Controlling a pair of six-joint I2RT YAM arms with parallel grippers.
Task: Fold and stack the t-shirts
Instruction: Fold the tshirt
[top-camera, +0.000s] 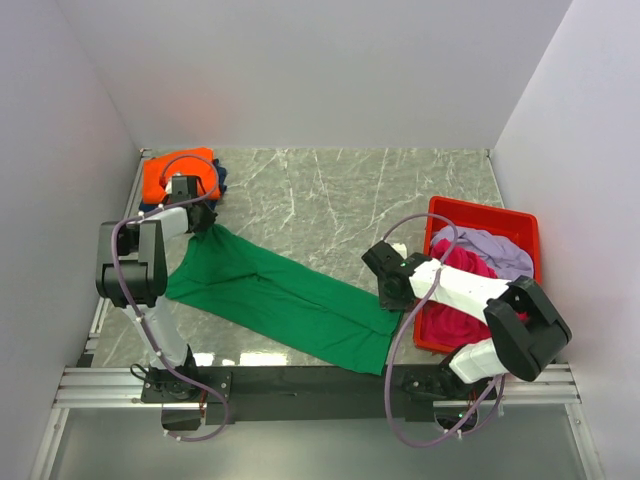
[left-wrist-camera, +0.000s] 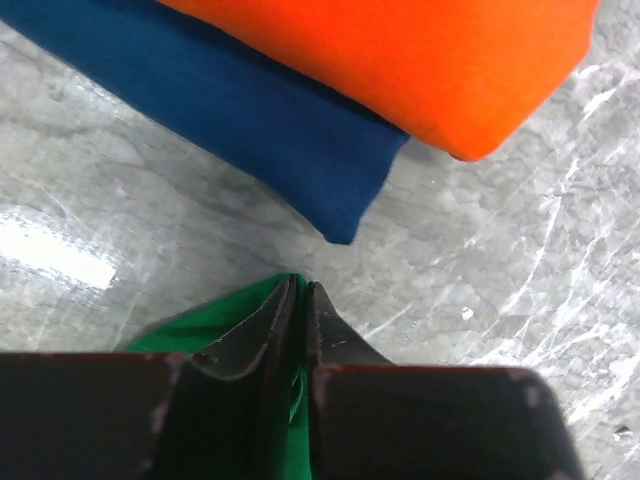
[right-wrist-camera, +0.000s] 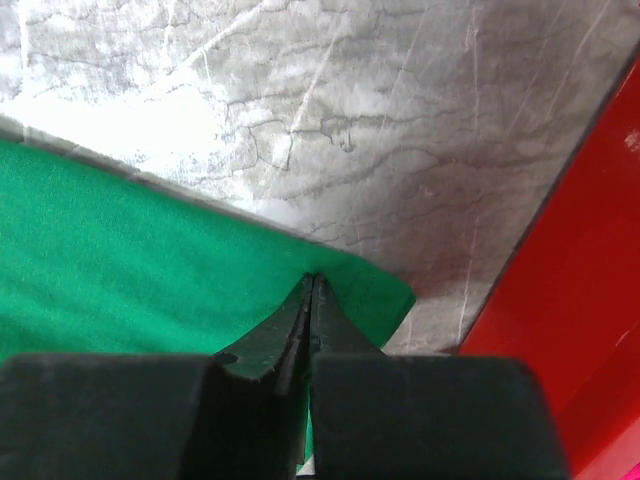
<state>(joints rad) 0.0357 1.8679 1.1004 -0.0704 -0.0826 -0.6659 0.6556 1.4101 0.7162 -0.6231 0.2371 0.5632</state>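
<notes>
Your left jaws are clenched on one end of the green t-shirt (top-camera: 280, 295). In the left wrist view, a fold of green cloth is pinched between the two tips, which are pressed almost together. There the cloth gathers into a narrow point.

Just ahead of those tips, on the marbled bench (top-camera: 340, 190), lies the folded navy t-shirt (left-wrist-camera: 250, 110). Its nearest corner points back at the jaws but stays apart from them. The folded orange t-shirt (left-wrist-camera: 400, 60) rests on top of the navy one, further ahead of the jaws and off to their right in that view.

Your right jaws are clenched too, gripping the opposite end of the same green shirt. In the right wrist view the tips meet on the cloth close to its corner, and a sliver of green shows between them lower down. Bare bench lies ahead of these tips. The wall of the red bin (right-wrist-camera: 580, 280) stands near their right side, not touching them.

Between your two pairs of jaws the green shirt lies on the bench as one long, narrow band, with creases running along its length.

Inside the bin, past the right jaws, the magenta t-shirt (top-camera: 462, 268) is heaped on the side nearer them. The pale lilac t-shirt (top-camera: 497, 250) lies behind it, towards the bin's far wall.
</notes>
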